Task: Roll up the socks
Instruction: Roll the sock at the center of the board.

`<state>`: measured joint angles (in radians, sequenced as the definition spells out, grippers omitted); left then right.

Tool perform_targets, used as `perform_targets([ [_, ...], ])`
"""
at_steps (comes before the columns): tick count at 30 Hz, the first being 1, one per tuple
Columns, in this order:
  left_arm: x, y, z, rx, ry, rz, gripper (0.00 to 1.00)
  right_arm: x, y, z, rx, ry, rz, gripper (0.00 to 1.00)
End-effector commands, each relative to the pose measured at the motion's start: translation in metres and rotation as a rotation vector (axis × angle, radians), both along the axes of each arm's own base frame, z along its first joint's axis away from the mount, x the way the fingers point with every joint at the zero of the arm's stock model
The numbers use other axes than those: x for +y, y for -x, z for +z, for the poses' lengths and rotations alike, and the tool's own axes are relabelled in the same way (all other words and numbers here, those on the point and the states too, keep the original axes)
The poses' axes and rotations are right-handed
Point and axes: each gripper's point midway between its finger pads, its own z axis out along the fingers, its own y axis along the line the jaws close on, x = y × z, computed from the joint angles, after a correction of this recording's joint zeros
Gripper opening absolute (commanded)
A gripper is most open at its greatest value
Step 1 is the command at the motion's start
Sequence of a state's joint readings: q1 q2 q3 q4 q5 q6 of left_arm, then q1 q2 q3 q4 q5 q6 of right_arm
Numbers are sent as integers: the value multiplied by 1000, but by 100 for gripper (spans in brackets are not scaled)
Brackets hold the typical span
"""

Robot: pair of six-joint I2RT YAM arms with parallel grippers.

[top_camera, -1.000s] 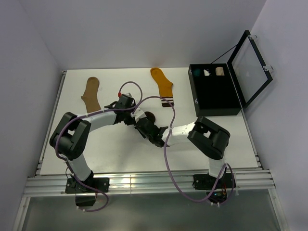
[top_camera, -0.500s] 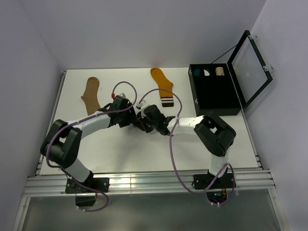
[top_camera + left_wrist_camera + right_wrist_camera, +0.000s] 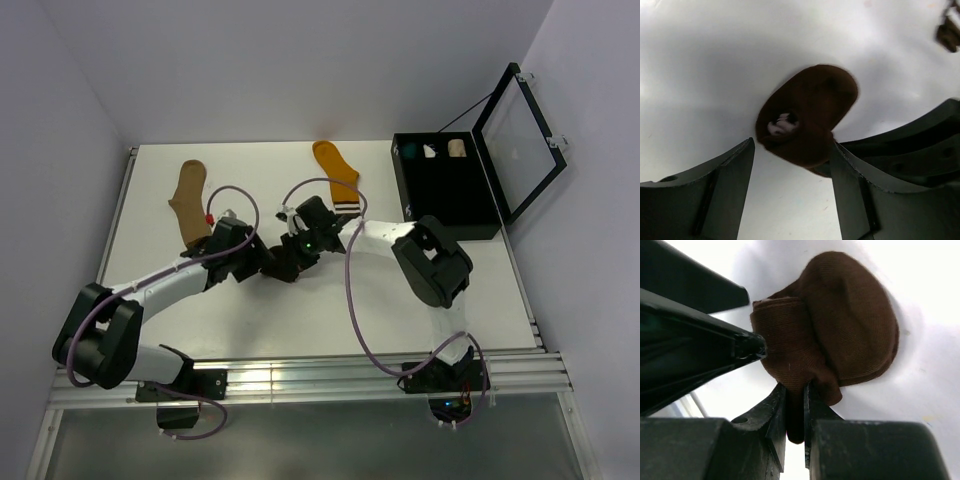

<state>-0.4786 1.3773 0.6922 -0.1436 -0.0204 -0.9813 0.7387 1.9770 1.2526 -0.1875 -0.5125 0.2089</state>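
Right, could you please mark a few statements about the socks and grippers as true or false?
The right gripper pinches the dark brown sock. True.
The left gripper is clamped on the tan sock. False: it is open around the dark brown sock; the tan sock lies untouched.
The mustard sock is inside the black box. False: it lies on the table, left of the box.
The box lid stands open. True.

Table: I see a white matte tabletop [image 3: 300, 320] filling the middle of my overhead view.
Walls: pale lavender-white back wall [image 3: 300, 70] at 12 o'clock, left wall [image 3: 50, 150] at 9, right wall [image 3: 600, 300] at 3.
Rails: aluminium rails [image 3: 320, 378] at 6 o'clock, along the table's near edge.
Light: soft and even, with a bright glare on the rails.
Below: grey-green strip [image 3: 320, 440] beyond the rails at 6.
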Motion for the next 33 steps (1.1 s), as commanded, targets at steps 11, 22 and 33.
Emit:
perform_targets([
  [11, 15, 7, 9, -82, 180, 231, 67, 2, 17, -13, 307, 6, -22, 0],
  [22, 10, 8, -19, -7, 186, 250, 59, 9, 19, -14, 375, -36, -44, 0],
  [33, 9, 11, -43, 82, 119, 233, 45, 11, 17, -10, 363, -78, -68, 4],
])
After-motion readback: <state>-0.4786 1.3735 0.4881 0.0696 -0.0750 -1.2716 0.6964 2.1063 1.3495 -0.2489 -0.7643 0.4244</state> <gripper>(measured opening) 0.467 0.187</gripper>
